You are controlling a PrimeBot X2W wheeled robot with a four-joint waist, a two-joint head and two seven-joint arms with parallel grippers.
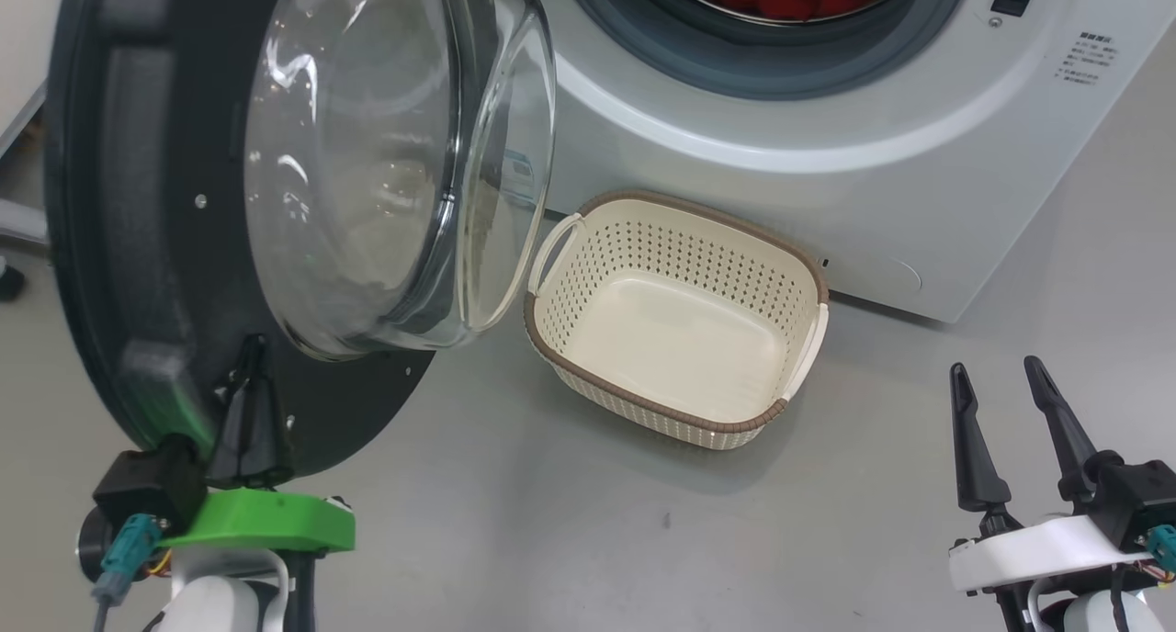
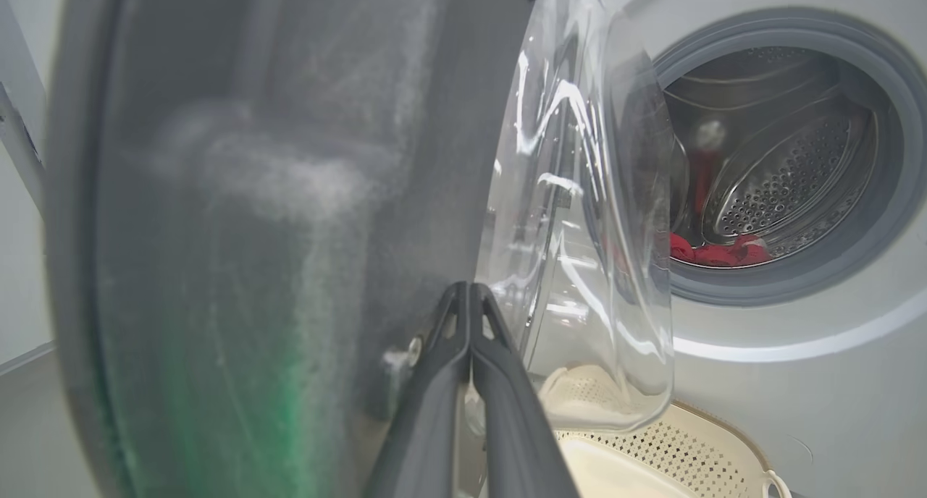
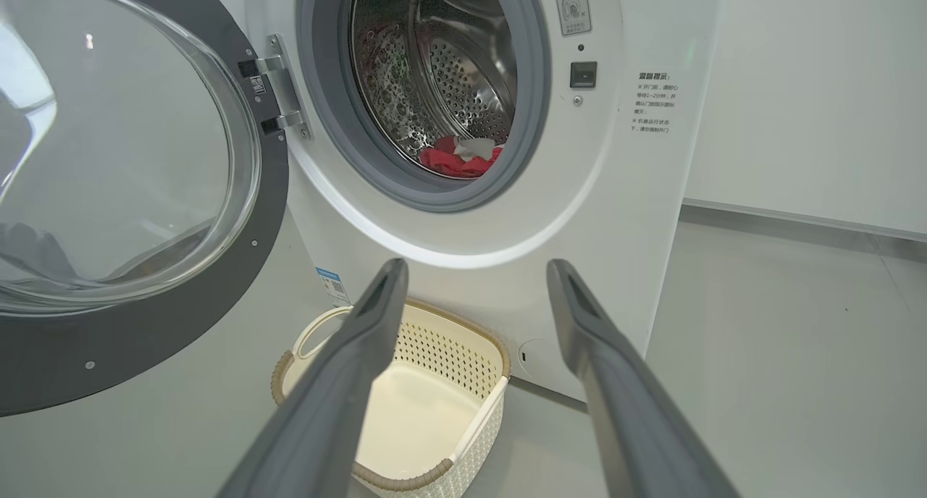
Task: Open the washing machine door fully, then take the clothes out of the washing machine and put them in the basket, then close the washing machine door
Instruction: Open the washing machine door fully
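Head view: the washing machine door [image 1: 138,246] stands wide open at left. The left gripper [image 1: 250,356], fingers pressed together, lies against its inner black rim. The right gripper [image 1: 995,366] hangs spread and empty at near right. The basket [image 1: 707,211] is empty, so step 1 looks nearly done.

Left wrist view: the closed tips sit beside the glass bowl.

Right wrist view: it adds the hinge [image 3: 279,85] and the clothes [image 3: 460,159] low inside the washing machine [image 3: 637,216]. The next move is probably a reach in there.
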